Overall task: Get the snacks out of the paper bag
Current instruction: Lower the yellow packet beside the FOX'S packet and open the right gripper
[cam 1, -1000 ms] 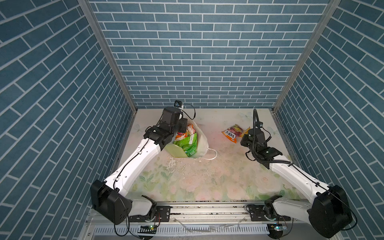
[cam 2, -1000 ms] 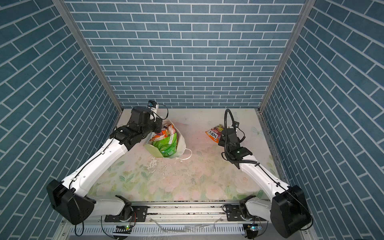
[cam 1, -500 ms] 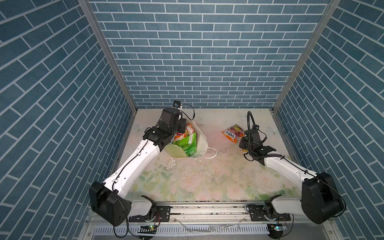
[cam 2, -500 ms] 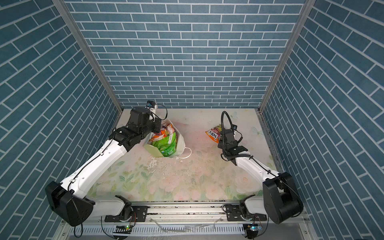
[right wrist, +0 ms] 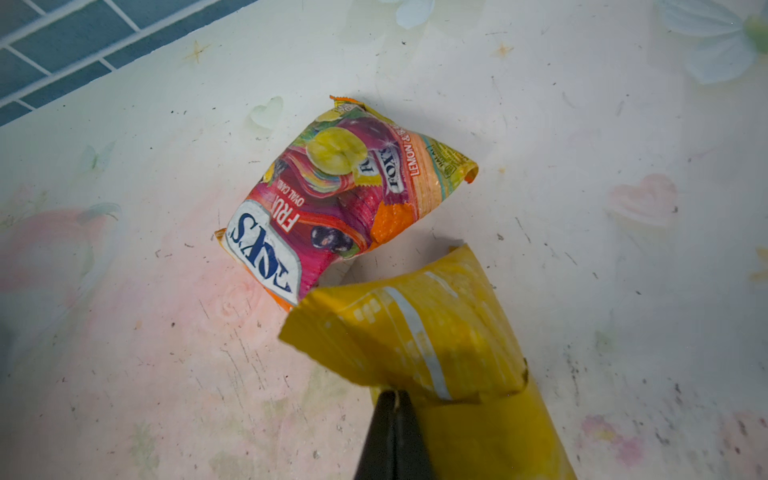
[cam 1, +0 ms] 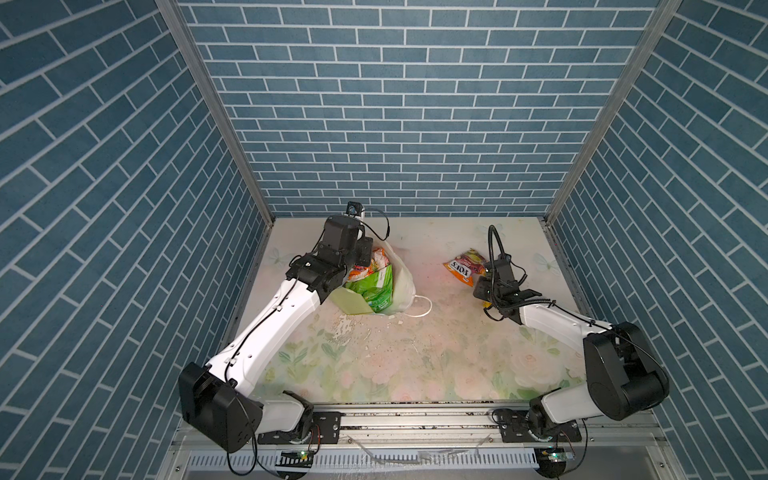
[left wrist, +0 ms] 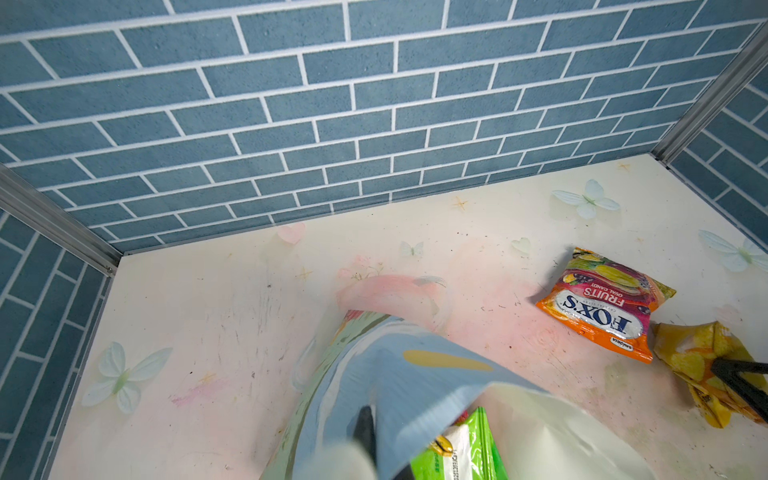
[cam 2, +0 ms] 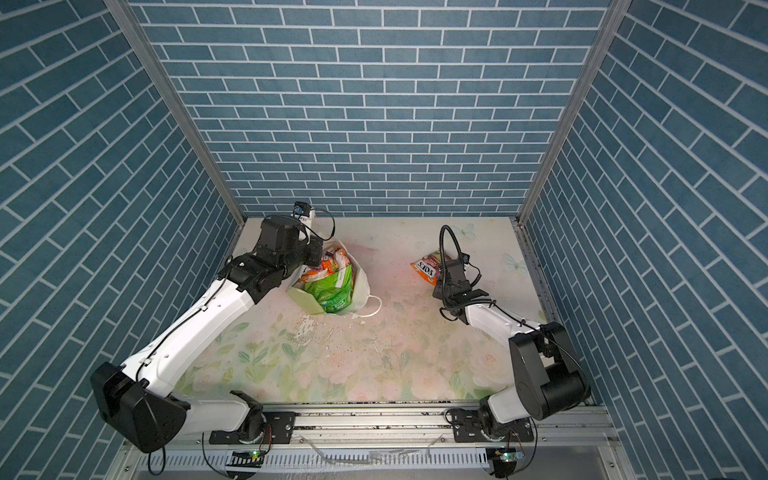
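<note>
Blue brick walls, floral tabletop; left hand tight on paper bag, right hand tight on yellow packet.

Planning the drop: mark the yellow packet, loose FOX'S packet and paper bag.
yellow packet (right wrist: 415, 332), right wrist view, crumpled front.
FOX'S packet (left wrist: 602, 307), left wrist view, printed face.
paper bag (left wrist: 415, 386), left wrist view, painted blue face.

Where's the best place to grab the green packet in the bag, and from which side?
On the green packet, probably the edge showing at the mouth of the bag, coming from above on the right: its face is bare toward that opening, while the left pincer holds the left rim.
</note>
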